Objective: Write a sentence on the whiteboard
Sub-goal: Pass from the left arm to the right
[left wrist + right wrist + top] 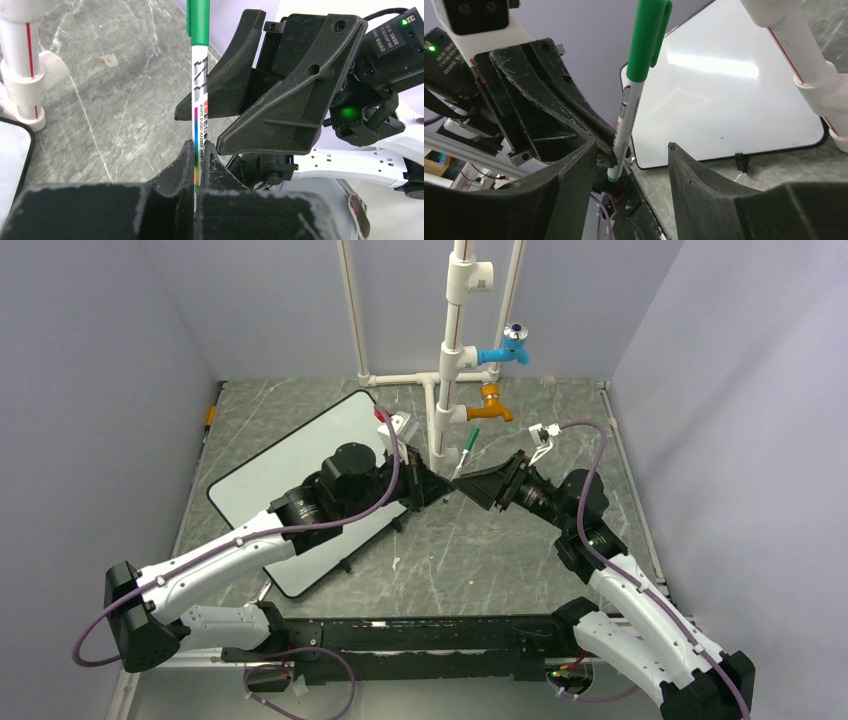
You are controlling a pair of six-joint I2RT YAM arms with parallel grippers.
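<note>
Left of left hand (pixel 446 487), whiteboard (pixel 300 445)

White pipe stand (pixel 452 360) rises just behind the left end effector (pixel 440 489) and right end effector (pixel 470 483); whiteboard (pixel 290 455) fills the left; near worktop (pixel 480 560) lies open.

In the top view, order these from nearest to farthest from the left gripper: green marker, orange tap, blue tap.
1. Green-capped white marker, held in the left gripper.
2. Orange plastic tap, low on the white pipe.
3. Blue plastic tap, higher up that pipe.
</note>
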